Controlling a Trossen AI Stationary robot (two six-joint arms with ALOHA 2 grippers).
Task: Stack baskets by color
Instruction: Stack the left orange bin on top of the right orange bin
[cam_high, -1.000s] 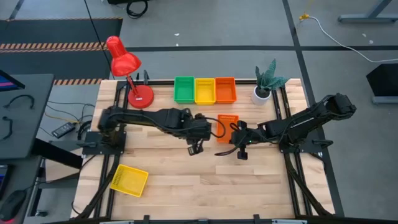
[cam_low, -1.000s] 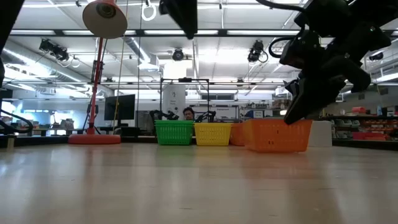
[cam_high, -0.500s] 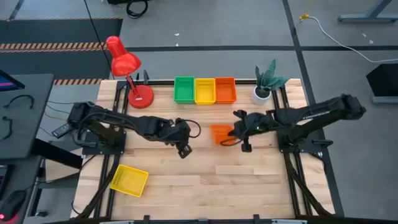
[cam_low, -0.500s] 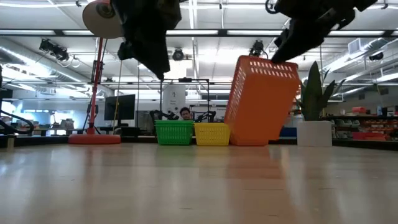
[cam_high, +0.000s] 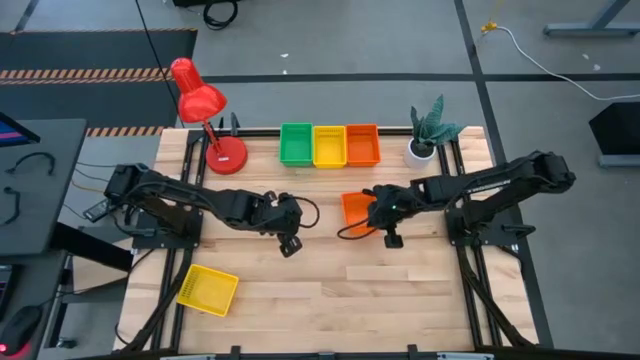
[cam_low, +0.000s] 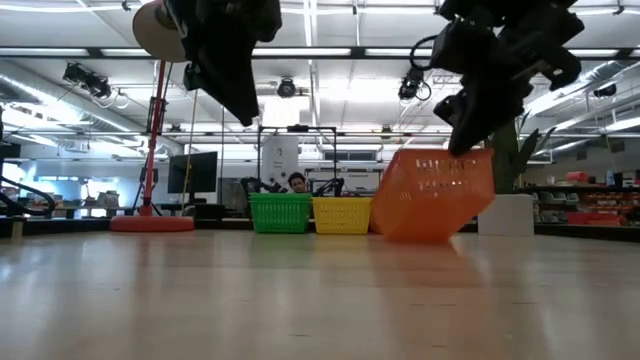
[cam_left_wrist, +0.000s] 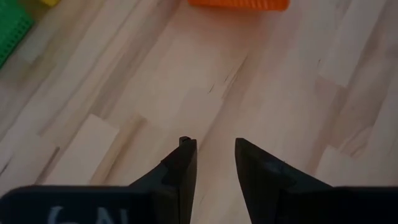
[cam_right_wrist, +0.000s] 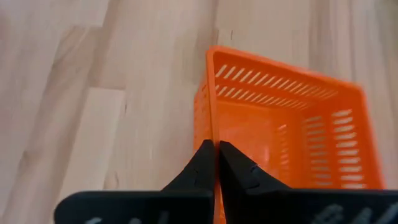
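An orange basket (cam_high: 353, 208) (cam_right_wrist: 280, 130) is at mid-table, tilted in the low view (cam_low: 435, 195), with my right gripper (cam_high: 376, 212) (cam_right_wrist: 217, 147) shut on it. My left gripper (cam_high: 290, 240) (cam_left_wrist: 214, 146) hangs open over bare wood to the basket's left, nothing between its fingers. A green basket (cam_high: 296, 144), a yellow basket (cam_high: 329, 145) and another orange basket (cam_high: 362, 144) stand side by side along the far edge. One more yellow basket (cam_high: 208, 290) lies near the front left corner. My right gripper pinches the top rim of one slotted side wall (cam_right_wrist: 212, 121), one finger inside the basket and one outside. The fingers slant down from the table's right. The basket hangs tilted, open side up; whether its low corner (cam_low: 405, 236) touches the table I cannot tell.
A red desk lamp (cam_high: 205, 110) stands at the far left and a white plant pot (cam_high: 421, 151) at the far right, beside the basket row. Bare wood stretches across the table's middle and near right.
My left gripper has drawn away from the orange basket toward the table's left and come lower. My right gripper has risen with the basket, which stood flat, tipped steeply up on end, and has swung back to a slight tilt, shifted a little leftward.
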